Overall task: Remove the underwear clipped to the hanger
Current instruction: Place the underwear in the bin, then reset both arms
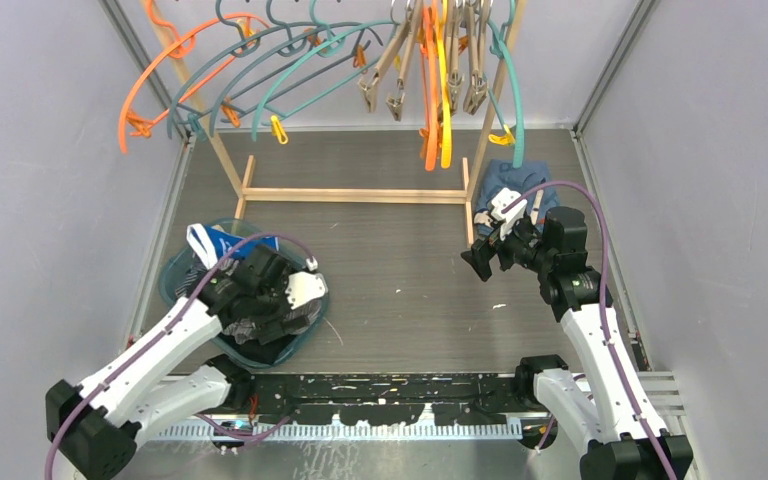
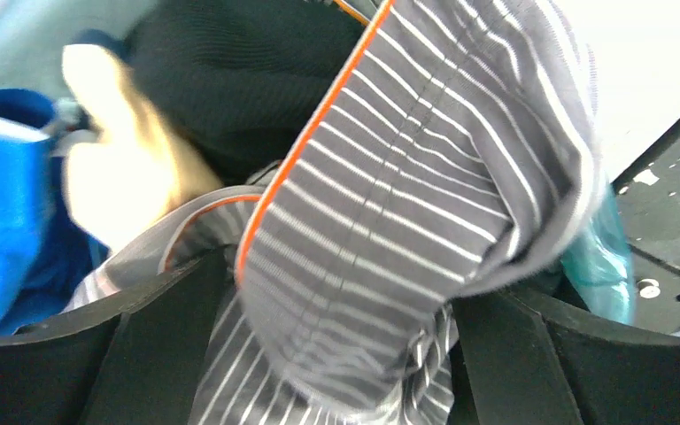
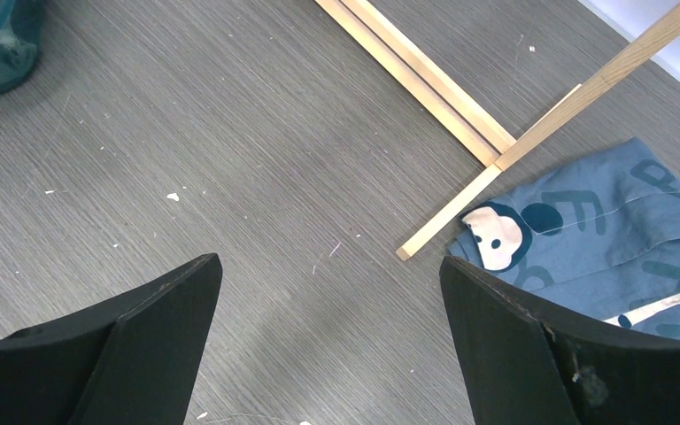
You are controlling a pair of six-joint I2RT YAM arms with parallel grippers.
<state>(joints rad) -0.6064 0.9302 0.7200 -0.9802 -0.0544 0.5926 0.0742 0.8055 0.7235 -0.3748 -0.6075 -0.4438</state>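
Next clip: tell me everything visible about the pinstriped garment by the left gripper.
The pinstriped garment is soft, dark grey cloth with thin white stripes and an orange piped edge. It lies crumpled and folded atop the pile in the teal basket, over black cloth and beige cloth. It bulges between the left gripper's spread fingers, seemingly touching both, not pinched.

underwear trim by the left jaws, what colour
Orange trim on dark grey underwear with thin white stripes; left wrist view shows it best.
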